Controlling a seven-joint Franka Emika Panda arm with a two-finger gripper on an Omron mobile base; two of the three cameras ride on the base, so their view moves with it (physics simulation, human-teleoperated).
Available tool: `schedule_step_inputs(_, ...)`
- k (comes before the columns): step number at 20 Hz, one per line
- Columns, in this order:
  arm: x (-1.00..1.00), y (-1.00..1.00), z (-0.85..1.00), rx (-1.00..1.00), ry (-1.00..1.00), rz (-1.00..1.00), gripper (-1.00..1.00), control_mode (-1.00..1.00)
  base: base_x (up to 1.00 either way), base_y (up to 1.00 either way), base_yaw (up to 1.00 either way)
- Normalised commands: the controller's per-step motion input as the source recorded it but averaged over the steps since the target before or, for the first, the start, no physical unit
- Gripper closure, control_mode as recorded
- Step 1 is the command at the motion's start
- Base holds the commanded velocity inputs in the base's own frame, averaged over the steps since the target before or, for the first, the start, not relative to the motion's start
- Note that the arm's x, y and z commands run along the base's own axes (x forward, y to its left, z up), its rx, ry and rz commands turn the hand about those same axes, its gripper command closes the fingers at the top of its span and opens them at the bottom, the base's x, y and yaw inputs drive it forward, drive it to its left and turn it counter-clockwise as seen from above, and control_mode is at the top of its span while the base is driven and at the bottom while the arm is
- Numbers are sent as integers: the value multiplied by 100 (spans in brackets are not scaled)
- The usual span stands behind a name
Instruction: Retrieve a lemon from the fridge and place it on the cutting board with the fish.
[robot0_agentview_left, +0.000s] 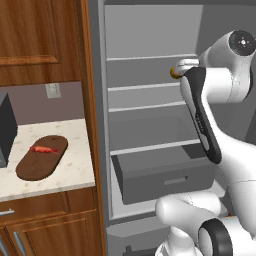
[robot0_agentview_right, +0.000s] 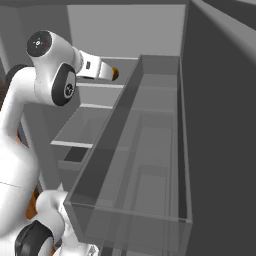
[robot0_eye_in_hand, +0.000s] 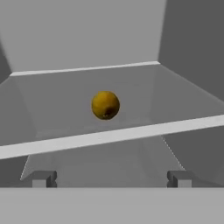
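The fridge (robot0_agentview_left: 145, 35) stands open, and my arm reaches into its upper part. The lemon (robot0_eye_in_hand: 105, 105), round and yellow with a darker patch, rests on a grey shelf (robot0_eye_in_hand: 109, 136) straight ahead of my gripper (robot0_eye_in_hand: 111, 179). The gripper is open, its fingertips (robot0_eye_in_hand: 43, 178) set wide apart and short of the fruit, with nothing between them. A sliver of the lemon (robot0_agentview_left: 174, 73) peeks out beside my hand, and in the right base view the lemon (robot0_agentview_right: 115, 74) shows at the hand's tip. On the counter to the left lies the dark brown cutting board (robot0_agentview_left: 42, 156) with the small red-orange fish (robot0_agentview_left: 43, 149) on it.
A dark microwave (robot0_agentview_left: 6, 127) stands at the counter's left end. The pale counter (robot0_agentview_left: 70, 170) ends at a wooden panel (robot0_agentview_left: 91, 100) beside the fridge. Lower fridge shelves and a drawer (robot0_agentview_left: 167, 177) sit below my arm. The open fridge door with its clear bin (robot0_agentview_right: 145, 150) stands to my right.
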Motion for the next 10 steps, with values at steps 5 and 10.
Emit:
schedule_step_inputs(5,50,-10,-13,0,4,0,-100,-100,0,0,0)
schedule_step_inputs(10,40,-3,-1,0,0,0,-100,-100,0,0,0)
